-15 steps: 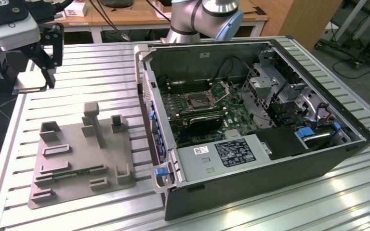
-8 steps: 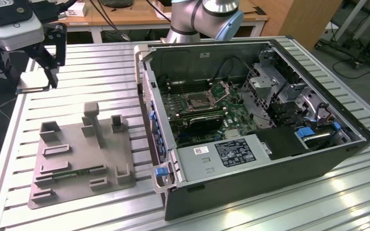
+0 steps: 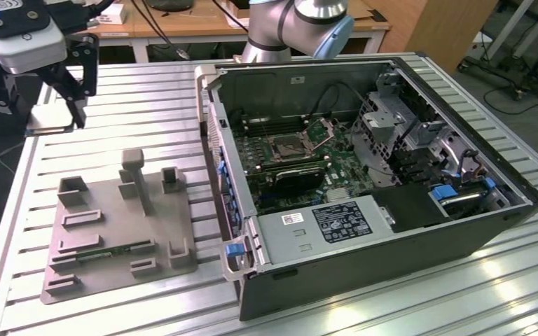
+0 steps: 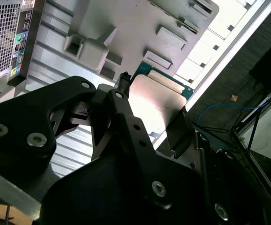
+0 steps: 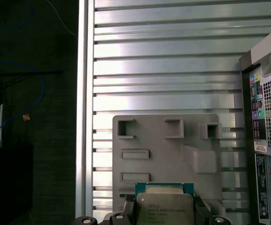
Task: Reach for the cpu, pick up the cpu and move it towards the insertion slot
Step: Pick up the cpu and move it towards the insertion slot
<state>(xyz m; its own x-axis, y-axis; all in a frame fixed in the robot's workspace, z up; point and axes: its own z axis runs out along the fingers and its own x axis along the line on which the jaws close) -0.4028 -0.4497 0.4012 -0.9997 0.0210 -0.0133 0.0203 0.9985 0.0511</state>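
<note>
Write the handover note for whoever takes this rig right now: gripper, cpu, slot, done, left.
Gripper: jaws shut on the cpu, gripping its edges.
Cpu: in the air, clear of the grey tray, at the exterior view's left.
Insertion slot: inside the open computer case; its bracket looks raised.
Done: reach and pick-up.
Left: the cpu is not yet near the slot; the tray lies between the two.
</note>
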